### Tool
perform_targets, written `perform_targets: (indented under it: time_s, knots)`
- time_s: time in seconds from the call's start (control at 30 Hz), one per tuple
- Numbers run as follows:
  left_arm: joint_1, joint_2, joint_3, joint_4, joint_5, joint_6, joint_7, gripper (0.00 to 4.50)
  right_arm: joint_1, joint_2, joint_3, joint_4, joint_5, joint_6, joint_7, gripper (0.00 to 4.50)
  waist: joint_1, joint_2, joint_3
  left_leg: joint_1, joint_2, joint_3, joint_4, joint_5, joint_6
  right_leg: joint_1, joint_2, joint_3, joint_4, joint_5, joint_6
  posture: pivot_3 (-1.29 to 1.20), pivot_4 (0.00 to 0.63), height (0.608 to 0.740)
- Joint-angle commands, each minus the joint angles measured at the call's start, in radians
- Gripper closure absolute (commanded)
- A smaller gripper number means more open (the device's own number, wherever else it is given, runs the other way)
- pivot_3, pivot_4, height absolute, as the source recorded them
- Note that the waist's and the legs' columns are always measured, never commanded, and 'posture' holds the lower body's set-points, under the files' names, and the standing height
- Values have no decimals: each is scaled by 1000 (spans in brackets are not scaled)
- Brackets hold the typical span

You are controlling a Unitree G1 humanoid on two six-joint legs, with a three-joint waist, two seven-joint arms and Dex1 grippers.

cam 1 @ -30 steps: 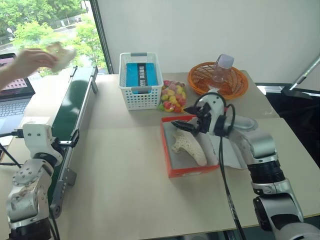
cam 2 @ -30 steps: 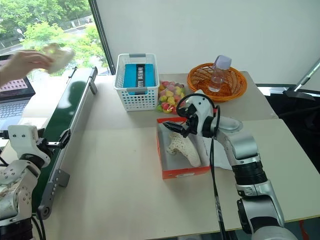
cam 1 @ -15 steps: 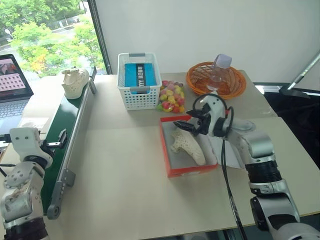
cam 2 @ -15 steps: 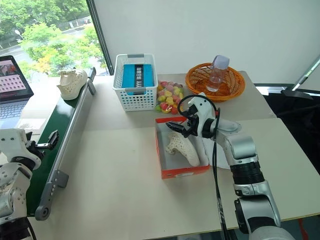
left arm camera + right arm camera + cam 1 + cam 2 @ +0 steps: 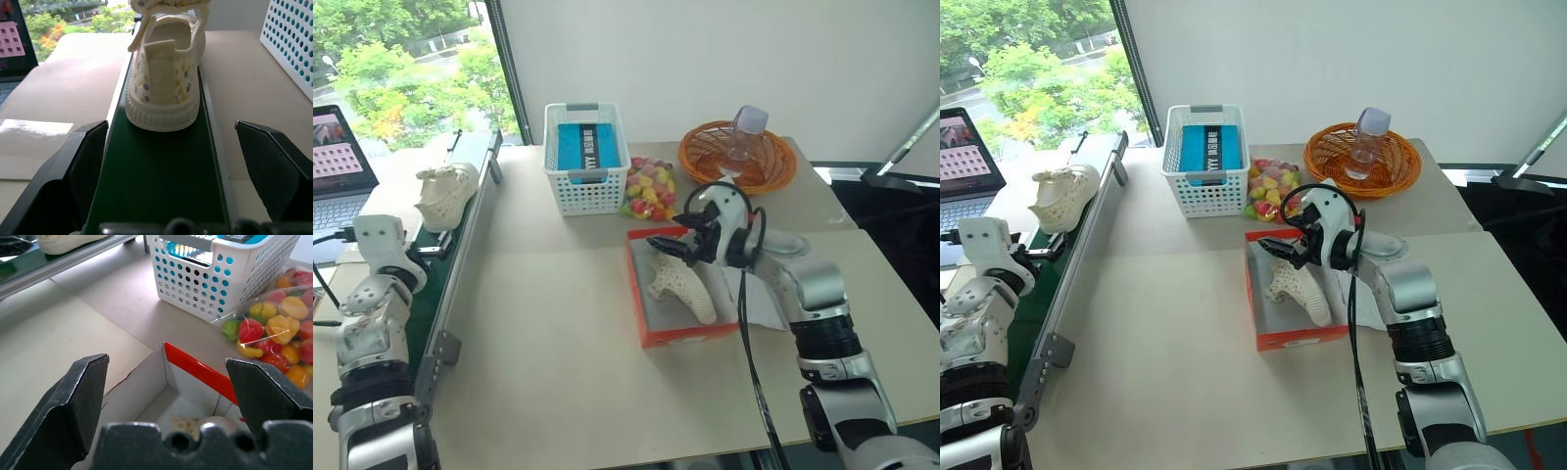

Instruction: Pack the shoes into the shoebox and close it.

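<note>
The right gripper (image 5: 668, 247) hangs over the far end of the shoebox (image 5: 651, 328), its two black fingers (image 5: 78, 401) spread wide with nothing between them. Just below and ahead of those fingers lies the orange-red rim of the box's far corner, with the pale inside wall dropping away under it. One cream shoe (image 5: 683, 284) lies inside the box, just beneath and slightly nearer the robot than the fingers, not touching them. The box's lid is open and lies flat to the right of the box, under the right forearm.

Beyond the right fingers stands a white mesh basket (image 5: 587, 157) holding a blue pack, and just beside it, to their right, a clear bag of coloured fruit-shaped sweets (image 5: 650, 188). Farther off is an orange wicker basket (image 5: 739, 157) with a plastic bottle (image 5: 748, 132) in it.

The left gripper (image 5: 176, 147) sits over the middle of a green conveyor belt (image 5: 161, 186) along the left side of the surface (image 5: 548, 343). Its fingers (image 5: 85, 161) are released, standing wide on either side of the belt. The second shoe (image 5: 164, 73) stands on the belt straight ahead of those fingers, heel turned toward them, near but clear of both. The shoe falls within the gap between the two fingers in line, yet lies beyond their tips. To the left of the belt an open laptop (image 5: 340, 162) rests on a lower desk.
</note>
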Motion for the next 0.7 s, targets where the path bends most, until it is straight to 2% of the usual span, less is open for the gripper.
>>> perform_targets:
  time_s: [0.03, 0.67, 0.7]
  knots:
    - [-16, 18, -7, 29, 8, -18, -3, 42, -18, -25, 2, -77, 3, 19, 10, 25, -1, 0, 0, 0, 0, 0, 0, 0, 0, 0, 0, 0, 0, 0, 0, 0, 150, 740]
    - [26, -17, -8, 12, -25, 15, 32, 42, -34, -43, 23, -75, -3, 38, 7, 25, 20, 0, 0, 0, 0, 0, 0, 1, -1, 0, 0, 0, 1, 1, -1, 0, 150, 740]
    - [27, -22, -7, 4, -33, 13, 23, 558, -36, -43, 24, -73, -5, 36, 7, 0, 24, 0, 0, 1, 0, 0, 0, 1, -1, 0, 0, 0, 1, 1, -1, 0, 150, 740]
